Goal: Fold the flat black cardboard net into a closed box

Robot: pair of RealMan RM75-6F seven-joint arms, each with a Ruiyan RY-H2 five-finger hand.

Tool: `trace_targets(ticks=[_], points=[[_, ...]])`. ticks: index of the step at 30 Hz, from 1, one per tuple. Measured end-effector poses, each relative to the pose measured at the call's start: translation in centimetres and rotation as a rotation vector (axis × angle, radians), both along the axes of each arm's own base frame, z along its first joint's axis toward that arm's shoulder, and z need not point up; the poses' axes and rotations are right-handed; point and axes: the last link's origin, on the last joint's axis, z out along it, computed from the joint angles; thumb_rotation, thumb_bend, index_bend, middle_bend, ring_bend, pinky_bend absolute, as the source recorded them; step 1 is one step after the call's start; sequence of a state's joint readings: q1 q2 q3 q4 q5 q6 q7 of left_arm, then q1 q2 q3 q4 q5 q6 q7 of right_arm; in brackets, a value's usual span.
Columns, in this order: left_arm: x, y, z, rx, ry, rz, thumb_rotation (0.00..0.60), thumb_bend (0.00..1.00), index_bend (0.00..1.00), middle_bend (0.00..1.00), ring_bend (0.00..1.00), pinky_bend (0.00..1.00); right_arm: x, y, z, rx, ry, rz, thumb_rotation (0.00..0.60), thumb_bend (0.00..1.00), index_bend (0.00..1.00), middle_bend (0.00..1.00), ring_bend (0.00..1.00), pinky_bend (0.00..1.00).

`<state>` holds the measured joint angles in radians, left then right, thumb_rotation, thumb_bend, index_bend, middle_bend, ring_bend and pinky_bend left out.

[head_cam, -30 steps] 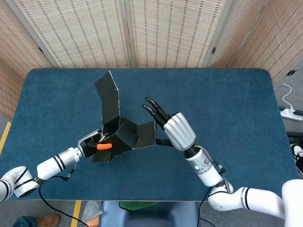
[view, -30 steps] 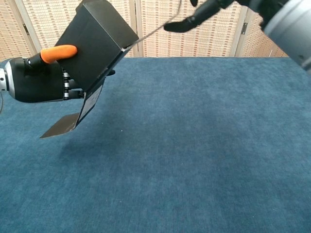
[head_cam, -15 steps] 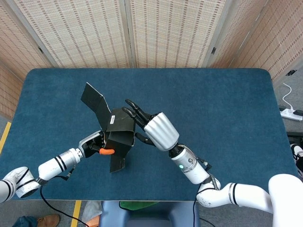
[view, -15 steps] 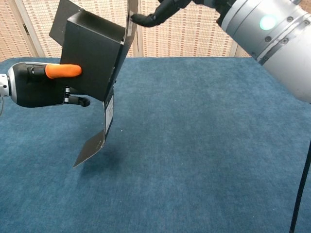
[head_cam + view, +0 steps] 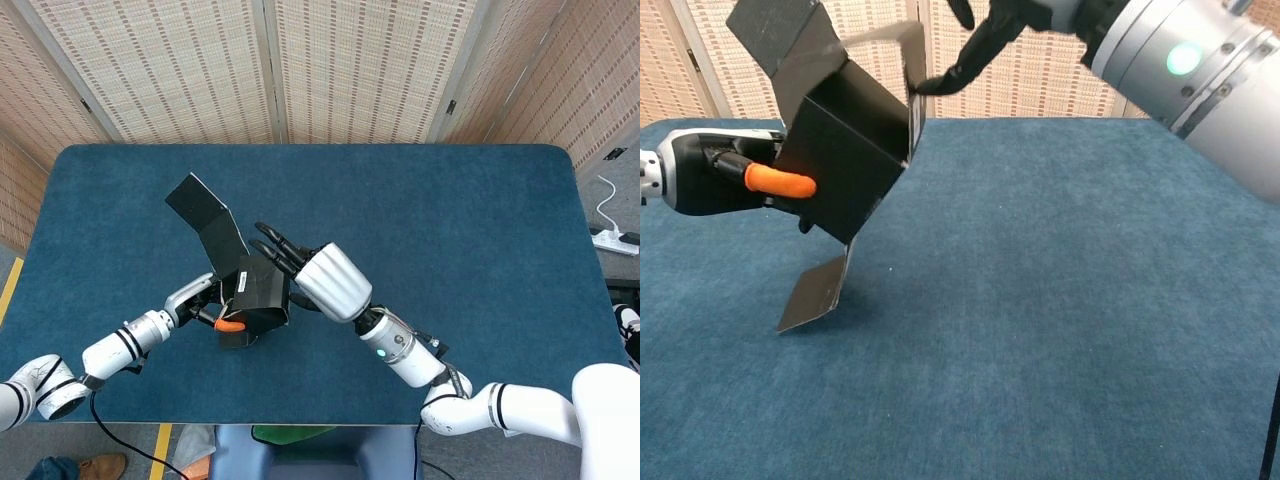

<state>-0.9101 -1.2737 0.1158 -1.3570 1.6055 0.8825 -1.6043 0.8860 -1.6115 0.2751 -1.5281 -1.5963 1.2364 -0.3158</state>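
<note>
1. Your left hand [image 5: 715,180] grips the matte black box [image 5: 845,165] above the blue felt table [image 5: 450,230].
2. Your right hand [image 5: 320,280] presses its thumb against one flap; a pale label there is unreadable.

A blue cloth-covered table [image 5: 480,220] fills most of the head view, its corners rounded. Behind it stand woven screen panels [image 5: 340,70] in pale frames, also seen along the top of the chest view [image 5: 1060,90]. On the floor at the right edge lies a white power strip [image 5: 617,240] with a white cable [image 5: 606,195] looping up from it. At the left, a yellow floor line [image 5: 12,285] runs beside the table, and a brown shoe [image 5: 100,467] shows at the bottom edge, next to blue fabric [image 5: 58,468].
</note>
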Motion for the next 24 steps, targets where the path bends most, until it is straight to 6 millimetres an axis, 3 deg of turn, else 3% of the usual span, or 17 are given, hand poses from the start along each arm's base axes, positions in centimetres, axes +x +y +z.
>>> trace_targets(ticks=[9, 20, 24], points=[[1.2, 0.1, -0.6, 0.061, 0.144, -0.063, 0.6, 0.16, 0.4, 0.36, 0.54, 0.56, -0.7, 0.6, -2.6, -0.009, 0.151, 0.053, 0.6, 0.0, 0.0, 0.04, 0.67, 1.0], [0.8, 0.3, -2.0, 0.103, 0.291, -0.124, 0.6, 0.16, 0.4, 0.35, 0.54, 0.56, -2.3, 0.6, -5.5, -0.024, 0.231, 0.094, 0.6, 0.0, 0.0, 0.15, 0.71, 1.0], [0.6, 0.4, -2.9, 0.127, 0.355, -0.152, 0.6, 0.16, 0.4, 0.35, 0.54, 0.56, -3.0, 0.7, -6.9, -0.022, 0.256, 0.11, 0.6, 0.01, 0.05, 0.2, 0.72, 1.0]])
